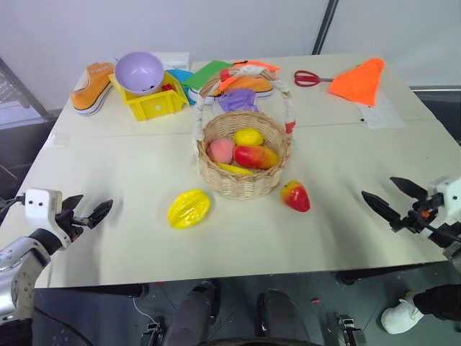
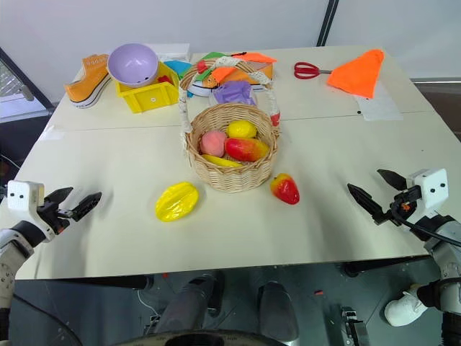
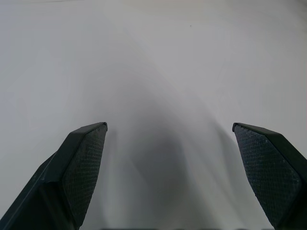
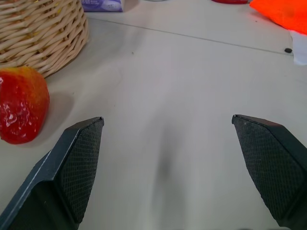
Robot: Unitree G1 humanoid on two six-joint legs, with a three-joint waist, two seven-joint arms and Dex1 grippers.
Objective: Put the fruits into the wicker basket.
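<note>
The wicker basket stands near the middle of the pale desk, its taped handle arching over it. Inside lie a pink fruit, a round yellow one, a long red-and-yellow one and a yellow curved piece under them. Two fruits are still out on the desk: the ridged yellow fruit lies near the basket on the robot's left, and the red-and-yellow pointed fruit sits just beside the basket's base on the right.

Behind the basket, a yellow plastic bin carries a lilac bowl tipped on its rim.

The left end effector hovers at the desk's left edge, fingers spread and empty. The right end effector hangs over the right side, likewise spread wide and holding nothing, well apart from the pointed fruit.
</note>
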